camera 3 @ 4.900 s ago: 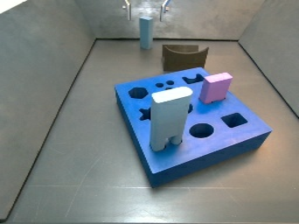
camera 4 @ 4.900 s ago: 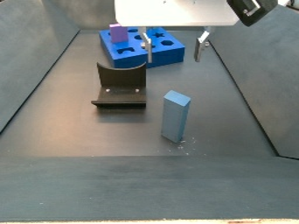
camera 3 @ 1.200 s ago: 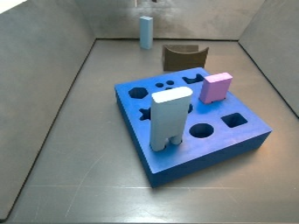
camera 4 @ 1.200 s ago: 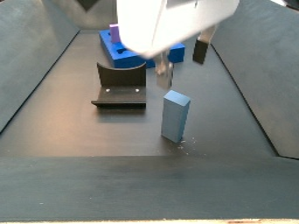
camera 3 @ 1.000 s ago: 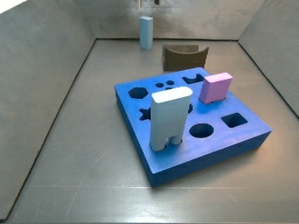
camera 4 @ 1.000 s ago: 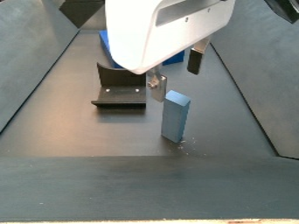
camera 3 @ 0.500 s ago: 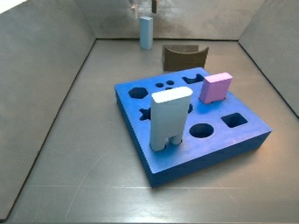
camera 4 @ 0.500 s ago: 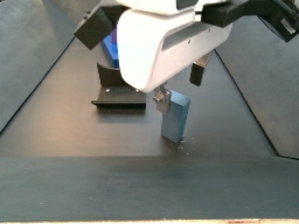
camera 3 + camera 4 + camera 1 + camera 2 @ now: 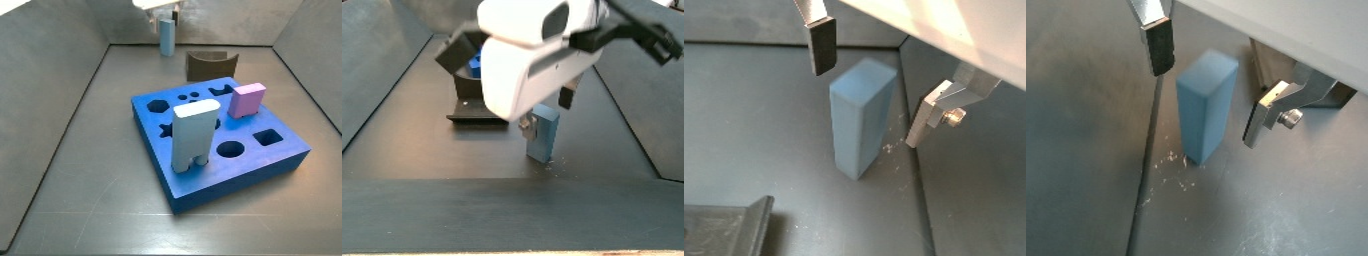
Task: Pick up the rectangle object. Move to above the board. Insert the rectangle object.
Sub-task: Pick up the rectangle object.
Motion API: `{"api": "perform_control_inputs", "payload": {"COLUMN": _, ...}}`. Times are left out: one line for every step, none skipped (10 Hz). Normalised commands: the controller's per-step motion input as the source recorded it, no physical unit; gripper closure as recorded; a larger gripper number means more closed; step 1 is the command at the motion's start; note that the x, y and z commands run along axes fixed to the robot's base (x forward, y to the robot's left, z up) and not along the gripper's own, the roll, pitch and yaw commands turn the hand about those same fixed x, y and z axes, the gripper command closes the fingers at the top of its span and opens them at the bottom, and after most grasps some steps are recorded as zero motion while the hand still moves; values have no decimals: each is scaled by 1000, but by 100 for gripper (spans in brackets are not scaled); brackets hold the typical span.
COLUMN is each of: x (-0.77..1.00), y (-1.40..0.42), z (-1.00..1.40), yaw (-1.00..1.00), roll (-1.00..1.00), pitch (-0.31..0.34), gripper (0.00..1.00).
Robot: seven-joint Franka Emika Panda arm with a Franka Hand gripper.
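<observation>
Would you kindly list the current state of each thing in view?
Rectangle object: upright on the floor, between the fingers, not gripped.
Pincer: open, straddling the bar.
Board: flat on the floor.
Whitish block: upright in the board.
Pink block: standing in the board.
Brown arch piece: on the floor.

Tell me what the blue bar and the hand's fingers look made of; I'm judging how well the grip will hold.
The blue bar looks like matte plastic or painted foam: even colour, smooth faces, no shine. The open hand straddles it; the fingers look like brushed metal plates, silvery with a screw head, and the pads are dark, perhaps rubber.
</observation>
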Motion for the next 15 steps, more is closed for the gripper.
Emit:
{"api": "perform_control_inputs", "payload": {"x": 0, "y": 0, "z": -80, "yaw": 0, "roll": 0, "pitch": 0, "gripper": 0}}
{"api": "perform_control_inputs", "payload": {"x": 0, "y": 0, "z": 0, "yaw": 0, "roll": -11, "pitch": 0, "gripper": 0}}
{"api": "perform_control_inputs", "payload": {"x": 0, "y": 0, "z": -51, "yaw": 0, "roll": -80, "pitch": -23, "gripper": 0}}
{"api": "perform_control_inputs", "payload": {"x": 0, "y": 0, "z": -66, "yaw": 0, "roll": -63, "pitch": -20, "gripper": 0}}
{"api": "perform_control_inputs", "payload": {"x": 0, "y": -69, "z": -277, "yaw": 0, "roll": -89, "pitch": -86, "gripper": 0}}
{"api": "perform_control_inputs", "payload": {"x": 0, "y": -23, "z": -689, "yaw": 0, "roll": -177, "pitch": -206, "gripper": 0}}
{"api": "perform_control_inputs", "payload": {"x": 0, "y": 0, "z": -360, "yaw": 20, "roll": -34, "pitch": -106, "gripper": 0}}
{"api": "perform_control_inputs", "payload": {"x": 0, "y": 0, "z": 0, "yaw": 0, "roll": 0, "pitch": 0, "gripper": 100}}
{"api": "perform_control_inputs", "payload": {"x": 0, "y": 0, "z": 0, "yaw": 0, "roll": -20, "pitch": 0, "gripper": 100}}
{"api": "perform_control_inputs", "payload": {"x": 0, "y": -43, "z": 0, "yaw": 0, "roll": 23, "pitch": 0, "gripper": 100}}
{"api": "perform_control_inputs", "payload": {"x": 0, "y": -454, "z": 0, "yaw": 57, "roll": 646, "pitch": 0, "gripper": 100}}
{"api": "perform_control_inputs", "payload": {"x": 0, "y": 0, "z": 0, "yaw": 0, "roll": 0, "pitch": 0, "gripper": 100}}
{"api": "perform_control_inputs", "payload": {"x": 0, "y": 0, "z": 0, "yaw": 0, "roll": 0, "pitch": 0, "gripper": 100}}
{"api": "perform_control_inputs", "payload": {"x": 0, "y": 0, "z": 0, "yaw": 0, "roll": 0, "pitch": 0, "gripper": 100}}
{"api": "perform_control_inputs", "payload": {"x": 0, "y": 0, "z": 0, "yaw": 0, "roll": 0, "pitch": 0, "gripper": 100}}
